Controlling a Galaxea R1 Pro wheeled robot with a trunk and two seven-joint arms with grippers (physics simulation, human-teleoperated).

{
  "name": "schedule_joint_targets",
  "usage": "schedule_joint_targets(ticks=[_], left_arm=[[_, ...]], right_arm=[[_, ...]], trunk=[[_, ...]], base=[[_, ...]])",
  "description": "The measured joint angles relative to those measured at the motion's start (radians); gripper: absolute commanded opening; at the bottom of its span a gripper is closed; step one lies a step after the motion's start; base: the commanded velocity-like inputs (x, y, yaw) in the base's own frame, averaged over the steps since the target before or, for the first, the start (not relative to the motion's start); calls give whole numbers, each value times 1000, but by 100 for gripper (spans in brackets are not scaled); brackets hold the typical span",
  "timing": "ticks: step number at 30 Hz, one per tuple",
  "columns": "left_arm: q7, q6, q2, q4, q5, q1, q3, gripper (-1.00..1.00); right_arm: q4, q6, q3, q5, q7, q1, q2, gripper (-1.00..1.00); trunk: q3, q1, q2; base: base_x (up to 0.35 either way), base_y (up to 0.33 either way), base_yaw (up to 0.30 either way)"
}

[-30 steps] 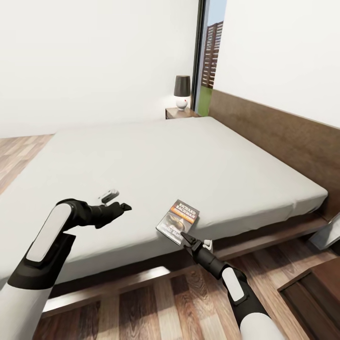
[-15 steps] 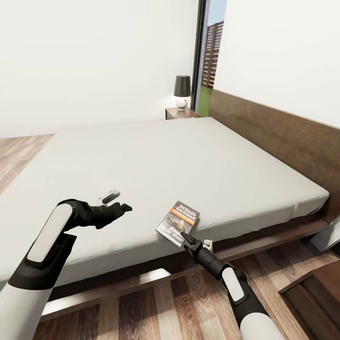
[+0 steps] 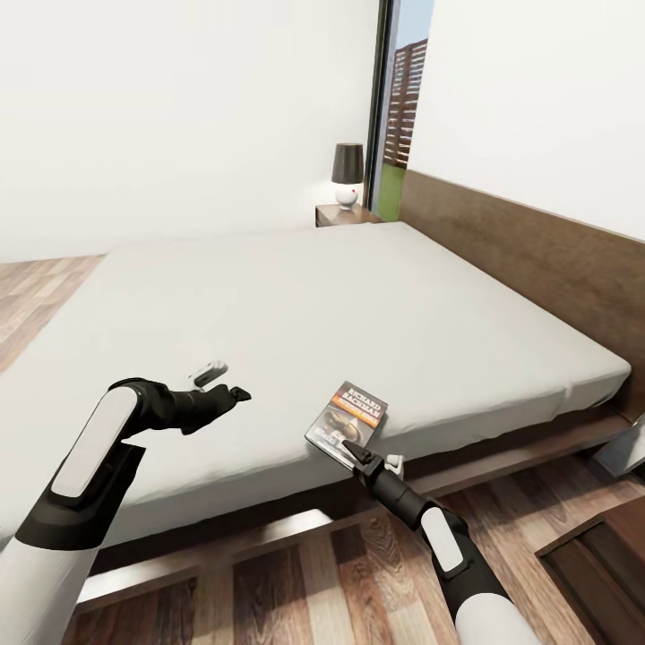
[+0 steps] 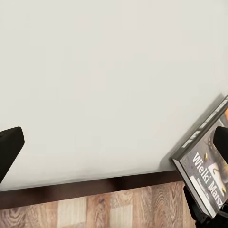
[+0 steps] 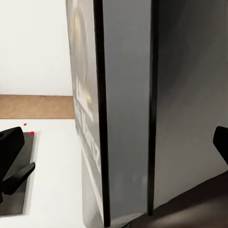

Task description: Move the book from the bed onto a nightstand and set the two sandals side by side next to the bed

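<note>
The book [image 3: 348,417] lies face up at the near edge of the bed's pale mattress [image 3: 296,305], one corner jutting past the edge. My right gripper [image 3: 355,451] is open and straddles that near corner. In the right wrist view the book [image 5: 118,118] is edge-on between the fingers [image 5: 10,151], with gaps on both sides. My left gripper [image 3: 224,382] hovers open over the mattress to the book's left, holding nothing. The left wrist view takes in the book [image 4: 204,166] and the mattress edge. The far nightstand [image 3: 344,215] carries a lamp [image 3: 348,174]. The sandals are out of view.
The wooden headboard [image 3: 537,260] runs along the right. A dark wooden cabinet [image 3: 605,564] stands on the plank floor [image 3: 269,591] at lower right. The dark bed frame [image 3: 502,457] sticks out below the mattress. The window [image 3: 399,116] is behind the far nightstand.
The whole picture has shifted slightly, so the camera has moved. The book has shifted slightly to the right relative to both grippers.
</note>
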Motion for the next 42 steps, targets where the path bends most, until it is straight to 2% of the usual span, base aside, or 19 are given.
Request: schedule_joint_targets(ticks=[7,8,18,24,29,35,37,40,42], left_arm=[[0,0,0,0,0,0,0,100],[0,0,0,0,0,0,0,100],[0,0,0,0,1,0,-1,100],[0,0,0,0,1,0,-1,100],[0,0,0,0,1,0,-1,100],[-1,0,0,-2,0,1,0,100],[-1,0,3,-3,-1,10,12,100],[-1,0,6,-3,-1,17,18,100],[-2,0,14,-3,-1,24,33,100]], right_arm=[[1,3,0,-1,17,-11,0,100],[1,3,0,0,23,-15,0,-100],[0,2,5,5,95,-29,-9,-100],[-12,-11,14,14,211,-30,-17,-100],[-15,-44,31,52,277,-31,-20,-100],[-54,-51,37,73,286,-31,-21,-100],[-157,-26,39,86,267,-27,-24,-100],[-201,-8,41,107,255,-25,-29,-100],[-255,34,42,122,228,-23,-38,-100]], trunk=[[0,0,0],[0,0,0],[0,0,0],[0,0,0],[0,0,0],[0,0,0],[0,0,0],[0,0,0],[0,0,0]], base=[[0,3,0],[0,0,0],[0,0,0],[0,0,0],[0,0,0],[0,0,0],[0,0,0],[0,0,0],[0,0,0]])
